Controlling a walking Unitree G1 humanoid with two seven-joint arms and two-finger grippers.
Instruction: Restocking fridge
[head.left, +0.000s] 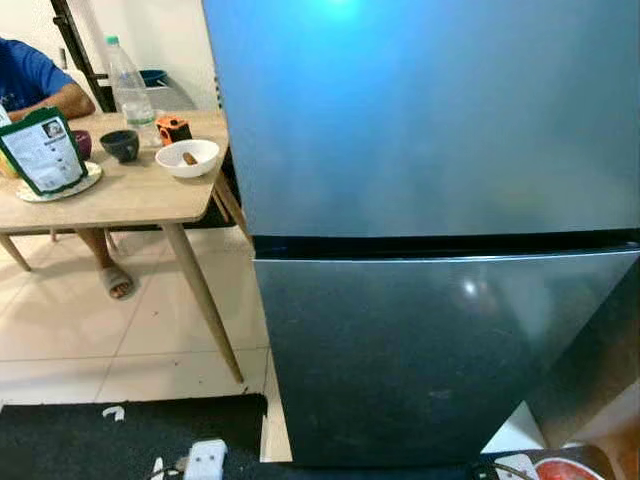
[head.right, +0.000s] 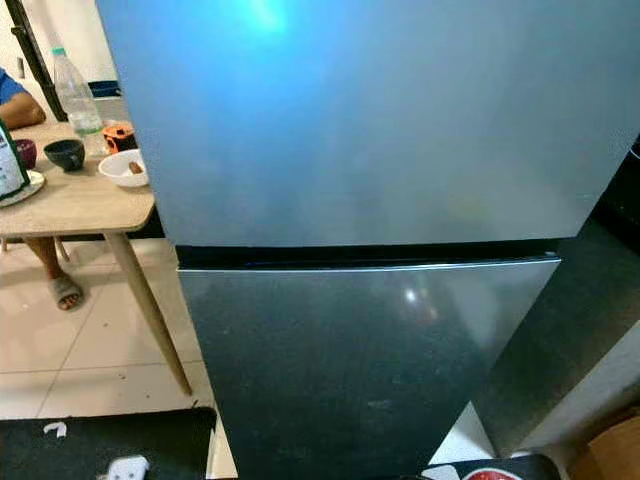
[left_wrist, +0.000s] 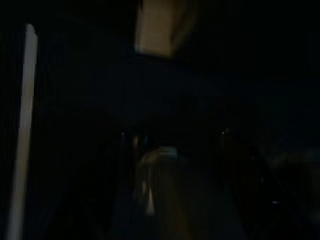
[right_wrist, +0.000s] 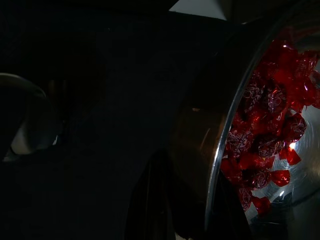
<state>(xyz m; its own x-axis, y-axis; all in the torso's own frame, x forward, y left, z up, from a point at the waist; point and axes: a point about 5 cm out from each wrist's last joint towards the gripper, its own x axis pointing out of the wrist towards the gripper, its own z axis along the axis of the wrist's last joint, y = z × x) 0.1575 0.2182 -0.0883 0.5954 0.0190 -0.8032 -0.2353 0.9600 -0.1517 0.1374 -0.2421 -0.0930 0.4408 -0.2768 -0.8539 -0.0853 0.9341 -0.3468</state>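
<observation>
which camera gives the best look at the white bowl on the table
The left eye view: the white bowl sits whole on the wooden table, something brown inside. The right eye view has it at the fridge edge, partly cut off. The wrist views are too dark.

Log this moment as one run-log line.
scene: tall grey two-door fridge directly ahead, both doors closed | right wrist view: shiny metal bowl of red wrapped candies | step: fridge not yet opened

The right gripper (right_wrist: 200, 220) shows in its wrist view as two dark fingers (right_wrist: 152, 200) reaching forward in shade — one on each side of the metal bowl's rim. The left wrist view is nearly black — the left arm is moving, and nothing of its gripper can be made out.
</observation>
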